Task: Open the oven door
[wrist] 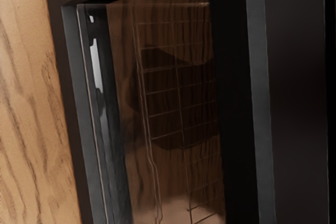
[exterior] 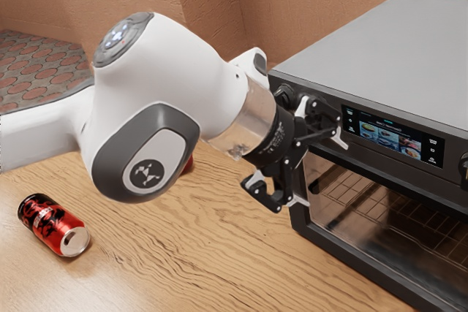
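At the exterior view's right stands the oven, its glass door facing the arm; the door looks shut. In front of the oven's near front corner, by the control panel and the door's upper part, the gripper is open, its two fingers spread wide with nothing between them. I cannot tell whether a fingertip touches the oven. In the wrist view the door glass shows wire racks behind it, between dark frame parts with grey strips. No handle can be made out.
A red can lies on the wooden table at the exterior view's left. Another red thing is partly hidden behind the arm. The oven's display and a knob are close to the gripper.
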Action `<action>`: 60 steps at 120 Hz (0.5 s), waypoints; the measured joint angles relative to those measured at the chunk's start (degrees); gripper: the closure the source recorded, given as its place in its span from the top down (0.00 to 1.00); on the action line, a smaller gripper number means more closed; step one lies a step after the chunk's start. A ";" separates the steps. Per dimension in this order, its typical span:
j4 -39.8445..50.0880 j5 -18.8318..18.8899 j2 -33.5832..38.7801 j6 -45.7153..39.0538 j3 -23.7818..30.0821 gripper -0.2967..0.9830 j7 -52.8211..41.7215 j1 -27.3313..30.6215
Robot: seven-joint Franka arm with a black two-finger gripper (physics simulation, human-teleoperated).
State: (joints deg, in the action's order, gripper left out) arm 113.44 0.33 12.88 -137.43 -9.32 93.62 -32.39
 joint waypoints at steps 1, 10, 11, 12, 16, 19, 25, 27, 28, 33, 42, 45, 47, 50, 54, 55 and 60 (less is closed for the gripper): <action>0.02 -0.03 -0.06 0.00 0.00 0.77 0.03 0.02; 0.15 -0.31 -0.53 -0.01 0.00 0.77 0.26 0.37; 0.16 -0.33 -0.58 -0.01 0.00 0.77 0.28 0.41; 0.17 -0.35 -0.62 -0.01 0.00 0.77 0.31 0.45; 0.20 -0.46 -0.85 -0.01 -0.02 0.77 0.40 0.56; 0.22 -0.59 -1.03 -0.01 -0.04 0.77 0.46 0.61; 0.28 -0.94 -1.29 -0.02 -0.12 0.77 0.58 0.63; 0.29 -1.03 -1.41 -0.03 -0.14 0.77 0.62 0.64; 0.29 -1.07 -1.46 -0.03 -0.16 0.77 0.64 0.63; 0.30 -1.35 -1.61 -0.04 -0.22 0.77 0.73 0.63; 0.42 -1.81 -1.70 -0.04 -0.32 0.77 0.87 0.93; 0.51 -1.92 -1.72 -0.04 -0.31 0.77 0.91 1.07; 0.65 -1.97 -1.70 -0.04 -0.33 0.77 0.94 1.14; 1.03 -2.05 -1.50 -0.05 -0.32 0.77 0.98 1.31; 1.70 -2.24 -1.10 -0.06 -0.29 0.77 1.03 1.76; 1.86 -2.31 -0.99 -0.06 -0.29 0.77 1.05 1.85; 3.10 -2.41 -0.23 -0.08 -0.30 0.77 1.11 2.22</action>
State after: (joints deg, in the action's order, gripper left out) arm 116.53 -2.08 12.64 -137.51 -9.62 94.73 -30.17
